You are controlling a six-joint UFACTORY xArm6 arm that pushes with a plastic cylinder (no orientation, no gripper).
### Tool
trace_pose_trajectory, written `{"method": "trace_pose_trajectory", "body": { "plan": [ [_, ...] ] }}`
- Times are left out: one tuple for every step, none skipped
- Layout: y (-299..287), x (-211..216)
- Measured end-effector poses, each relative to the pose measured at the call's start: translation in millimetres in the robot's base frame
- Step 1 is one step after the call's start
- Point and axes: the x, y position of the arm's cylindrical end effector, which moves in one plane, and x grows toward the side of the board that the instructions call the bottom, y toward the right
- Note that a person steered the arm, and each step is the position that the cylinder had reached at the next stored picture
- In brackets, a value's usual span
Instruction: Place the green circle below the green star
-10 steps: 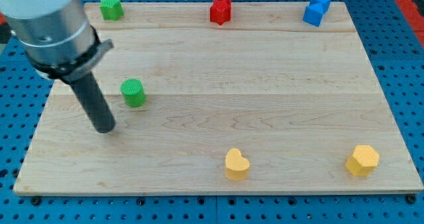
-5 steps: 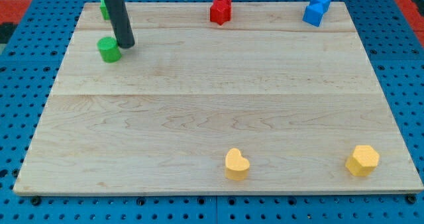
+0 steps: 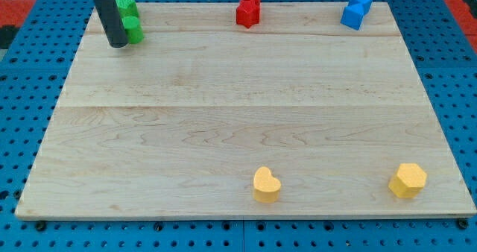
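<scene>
The green circle (image 3: pixel 133 30) sits at the board's top left, directly below the green star (image 3: pixel 125 6) and touching it. My tip (image 3: pixel 117 43) rests on the board just to the left of the green circle and slightly below it, touching its left side. The dark rod rises from there toward the view's top and covers part of the star's left side.
A red block (image 3: pixel 249 7) stands at the top middle of the wooden board (image 3: pixel 238 118). A blue block (image 3: pixel 356 10) is at the top right. A yellow heart (image 3: pixel 266 184) lies at the bottom middle and a yellow hexagon (image 3: pixel 408 180) at the bottom right.
The green circle has been pushed from the board's left middle up to just under the green star. My tip moved up with it and shifted from the circle's right side to its left.
</scene>
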Motion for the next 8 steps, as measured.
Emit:
{"method": "trace_pose_trajectory", "body": {
  "plan": [
    [-3, 2],
    [1, -26],
    [1, -37],
    [0, -20],
    [36, -12],
    [54, -31],
    [26, -51],
    [3, -57]
  ]
}}
